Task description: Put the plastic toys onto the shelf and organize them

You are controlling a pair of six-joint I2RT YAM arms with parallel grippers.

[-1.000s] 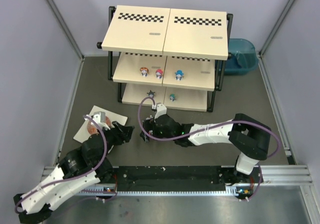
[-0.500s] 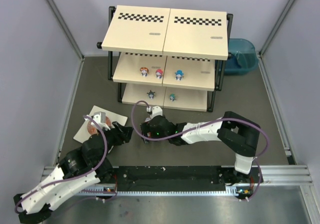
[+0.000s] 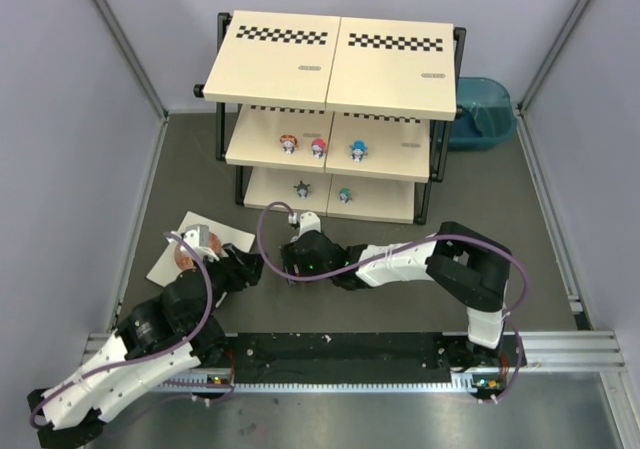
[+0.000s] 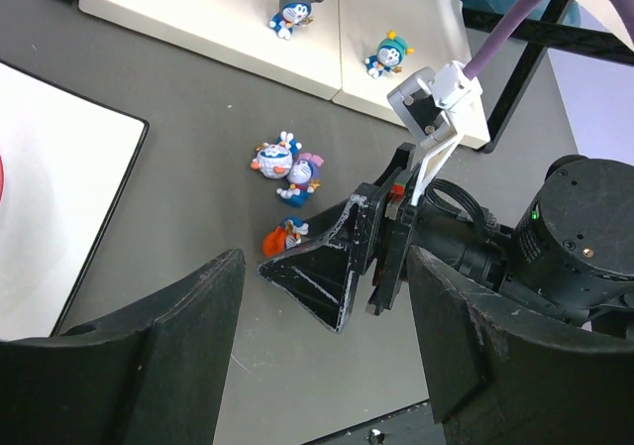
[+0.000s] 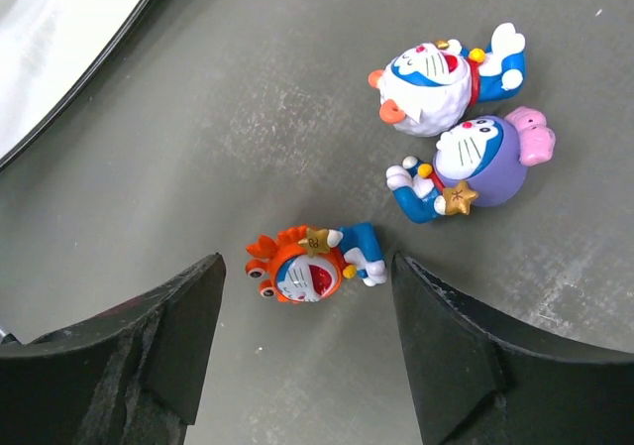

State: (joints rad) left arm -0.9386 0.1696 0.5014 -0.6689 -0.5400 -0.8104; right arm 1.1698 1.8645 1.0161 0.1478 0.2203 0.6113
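Note:
Three toys lie on the grey table: an orange-headed one [image 5: 315,265], a white-headed one [image 5: 436,73] and a purple one [image 5: 475,163]. My right gripper [image 5: 308,272] is open, with a finger on each side of the orange-headed toy and not touching it. It also shows in the top view [image 3: 290,269]. My left gripper [image 4: 325,262] is open and empty, just left of the right gripper [image 4: 337,267]. The shelf [image 3: 330,59] holds three toys on its middle tier [image 3: 318,148] and two on its bottom tier [image 3: 302,188].
A white sheet [image 3: 230,237] with a round orange-pink disc [image 3: 185,254] lies left of the grippers. A blue tub [image 3: 483,112] stands behind the shelf's right end. Grey walls close in the table on both sides.
My right gripper has moved down, and now stands over the orange-headed toy. The left arm has barely moved.

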